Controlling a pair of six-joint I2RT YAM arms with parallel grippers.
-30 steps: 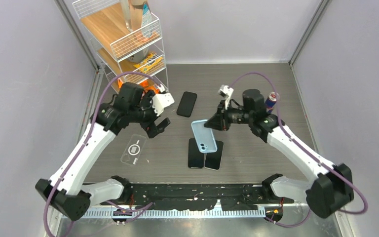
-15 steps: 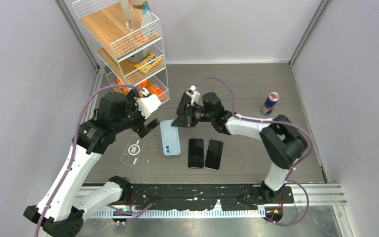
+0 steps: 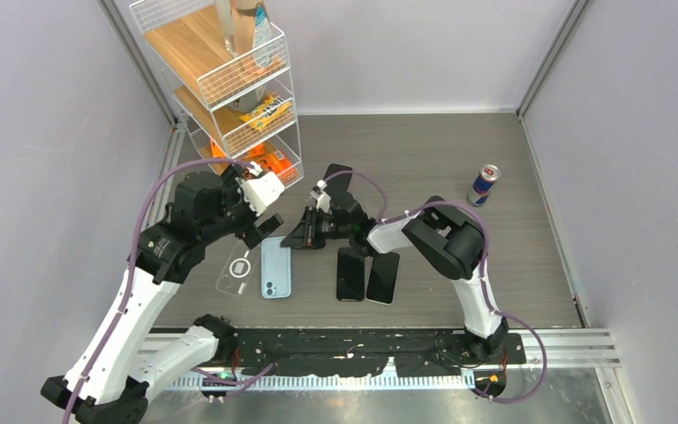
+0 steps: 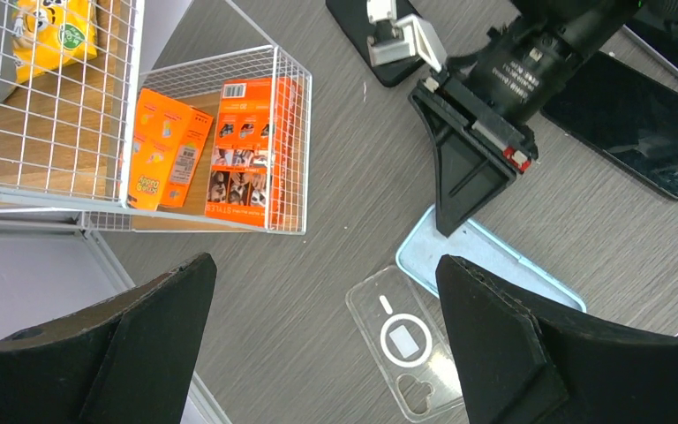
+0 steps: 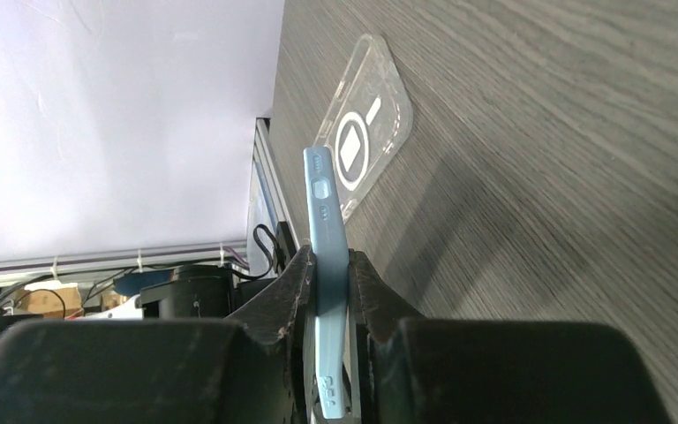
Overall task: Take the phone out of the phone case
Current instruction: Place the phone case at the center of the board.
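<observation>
On the grey desk (image 3: 424, 150), a white wire shelf rack (image 3: 229, 84) stands at the far left corner, with orange boxes (image 4: 247, 150) upright in its lowest basket. Just in front of the rack, the left fingers (image 4: 530, 353) hang above the desk spread as wide as they go and hold nothing; between them, the wrist view looks down on bare woodgrain and the things below. Under them a clear case (image 3: 235, 268) with a white ring printed on it lies flat on the desk. Directly to its right is the light-blue phone case (image 3: 275, 268), back side up, its camera corner toward the arms' bases and its long side just beside the clear case. The right fingers (image 5: 287, 296) are pressed together on the far short end of this blue case, one on each face, so that the right wrist view sees it edge-on with its side buttons showing. Whether the near end rests on the desk cannot be told, and the phone itself cannot be made out inside. The right arm is folded back on itself and reaches leftward to that grip. To the right of the blue case, two black phones (image 3: 350, 274) lie side by side, screens up, touching or nearly so. A third black phone (image 3: 337, 170) lies farther back, partly behind the arm. Well apart, at the far right, a drinks can (image 3: 485, 184) stands upright.
</observation>
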